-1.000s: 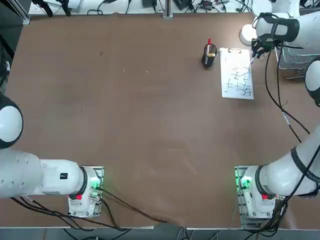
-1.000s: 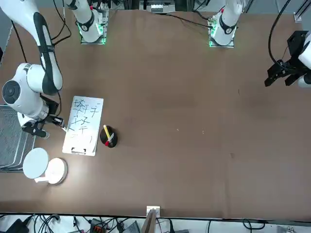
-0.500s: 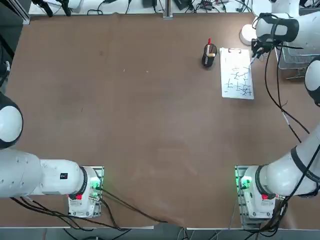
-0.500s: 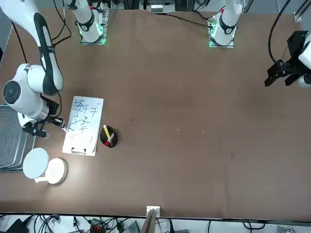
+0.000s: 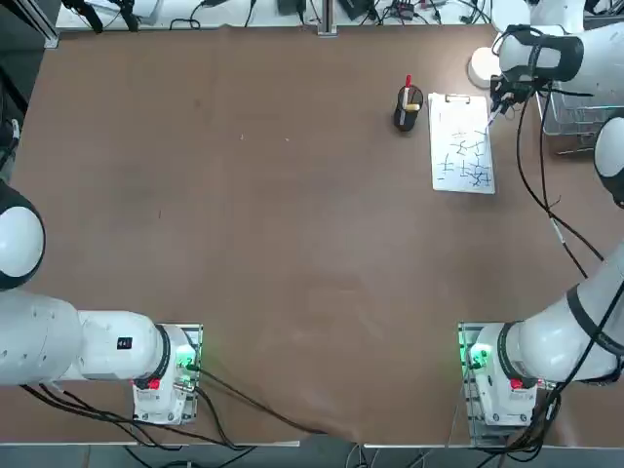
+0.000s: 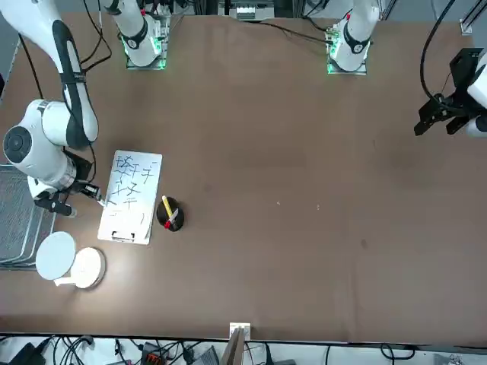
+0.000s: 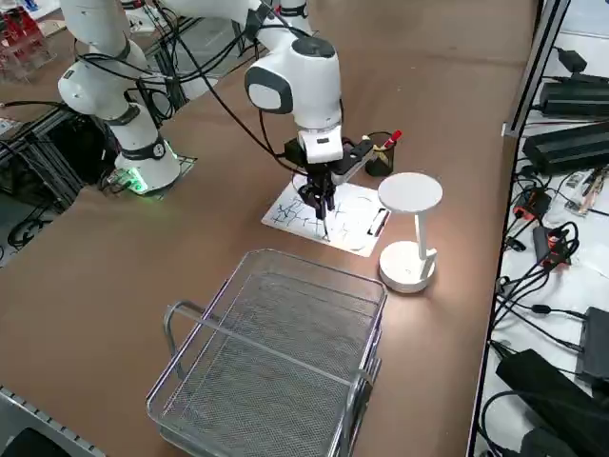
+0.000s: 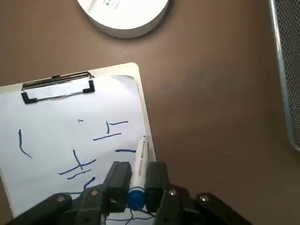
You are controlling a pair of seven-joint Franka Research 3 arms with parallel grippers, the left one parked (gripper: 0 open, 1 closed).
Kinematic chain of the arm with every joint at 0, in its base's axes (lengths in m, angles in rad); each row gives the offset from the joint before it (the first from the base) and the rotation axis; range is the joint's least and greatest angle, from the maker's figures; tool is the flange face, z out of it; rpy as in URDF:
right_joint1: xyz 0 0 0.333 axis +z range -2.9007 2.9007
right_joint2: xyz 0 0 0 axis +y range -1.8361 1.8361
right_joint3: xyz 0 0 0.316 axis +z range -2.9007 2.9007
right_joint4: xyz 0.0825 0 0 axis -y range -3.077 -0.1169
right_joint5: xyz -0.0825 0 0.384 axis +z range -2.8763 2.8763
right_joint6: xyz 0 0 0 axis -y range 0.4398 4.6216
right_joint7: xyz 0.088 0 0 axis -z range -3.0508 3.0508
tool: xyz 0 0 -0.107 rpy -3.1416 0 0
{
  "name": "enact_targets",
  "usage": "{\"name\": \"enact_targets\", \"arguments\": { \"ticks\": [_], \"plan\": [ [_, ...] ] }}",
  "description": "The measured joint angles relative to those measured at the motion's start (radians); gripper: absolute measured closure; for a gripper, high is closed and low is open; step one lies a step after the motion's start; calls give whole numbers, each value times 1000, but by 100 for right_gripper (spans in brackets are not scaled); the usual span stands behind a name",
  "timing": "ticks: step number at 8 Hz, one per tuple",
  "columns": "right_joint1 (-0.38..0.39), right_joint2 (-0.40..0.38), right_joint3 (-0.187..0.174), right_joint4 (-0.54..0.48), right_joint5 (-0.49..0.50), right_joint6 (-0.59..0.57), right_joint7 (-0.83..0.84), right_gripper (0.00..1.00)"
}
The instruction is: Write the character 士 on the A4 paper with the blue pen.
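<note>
The A4 paper (image 5: 461, 146) lies clipped on a board at the table's far right, with several handwritten strokes on it. My right gripper (image 8: 137, 172) is shut on the blue pen (image 8: 139, 161), one finger (image 8: 118, 177) on each side of its barrel. The pen's tip rests at the sheet's edge nearest the wire basket, beside a short blue stroke and toward the clip end. In the right side view the gripper (image 7: 319, 195) points straight down over the paper (image 7: 333, 217) with the pen (image 7: 324, 225) below it. From the front, the gripper (image 6: 67, 204) stands just beside the paper (image 6: 131, 194).
A black cup (image 5: 408, 109) with a red-topped pen stands close to the sheet's other long side. A white round-based lamp (image 7: 409, 233) is next to the clip end. A wire basket (image 7: 276, 352) sits just beyond the gripper at the table's right edge.
</note>
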Motion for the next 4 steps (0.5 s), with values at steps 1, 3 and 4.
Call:
{"name": "enact_targets", "arguments": {
  "ticks": [1, 3, 4],
  "plan": [
    [0, 0, 0, 0, 5, 2, 1, 79],
    [1, 1, 4, 0, 8, 6, 12, 79],
    [2, 1, 6, 0, 9, 8, 16, 79]
  ]
}}
